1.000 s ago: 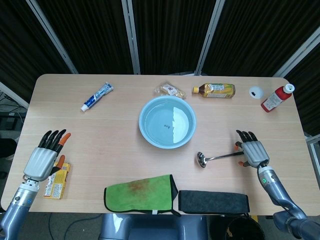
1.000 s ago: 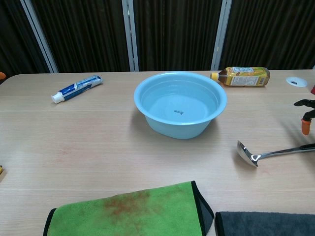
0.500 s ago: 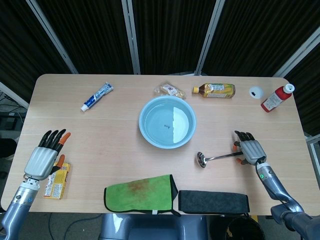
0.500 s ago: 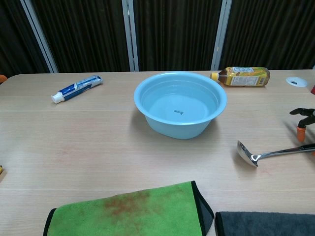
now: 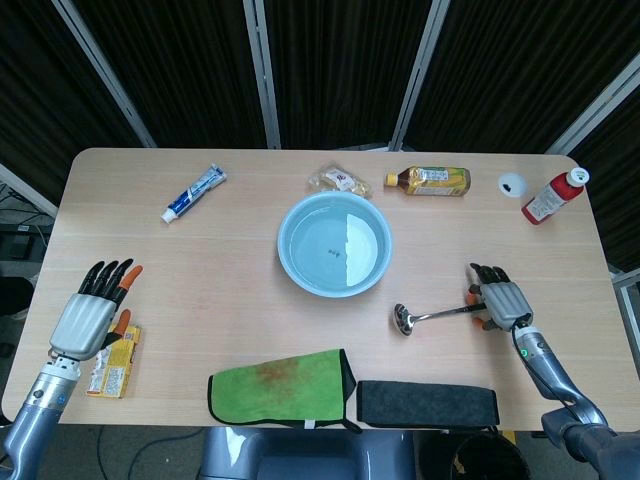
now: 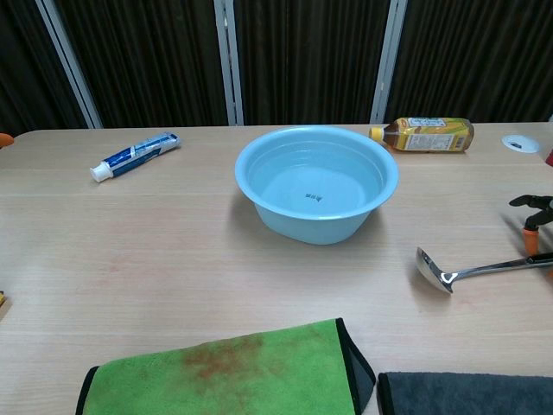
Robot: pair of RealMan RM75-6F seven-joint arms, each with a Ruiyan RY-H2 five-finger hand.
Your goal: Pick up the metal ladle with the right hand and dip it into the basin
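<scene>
The metal ladle [image 5: 432, 314] lies flat on the table to the right of the light blue basin [image 5: 289, 262], its bowl pointing left. The chest view shows the ladle [image 6: 467, 271] with its handle running off the right edge, and the basin [image 6: 259, 199] holding water. My right hand [image 5: 500, 298] lies over the far end of the handle, fingers spread and nothing gripped. Only its fingertips [image 6: 530, 232] show at the right edge of the chest view, just above the handle. My left hand [image 5: 92, 312] rests open at the table's left side.
A yellow packet [image 5: 114, 366] lies by my left hand. Green cloth [image 5: 280, 388] and dark cloth [image 5: 428, 402] line the front edge. Toothpaste tube [image 5: 194, 193], snack bag [image 5: 340, 181], tea bottle [image 5: 430, 181], white lid [image 5: 512, 184] and red bottle [image 5: 553, 196] sit at the back.
My right hand has crept slightly left and lower over the end of the ladle's handle. The ladle and the left hand have not moved.
</scene>
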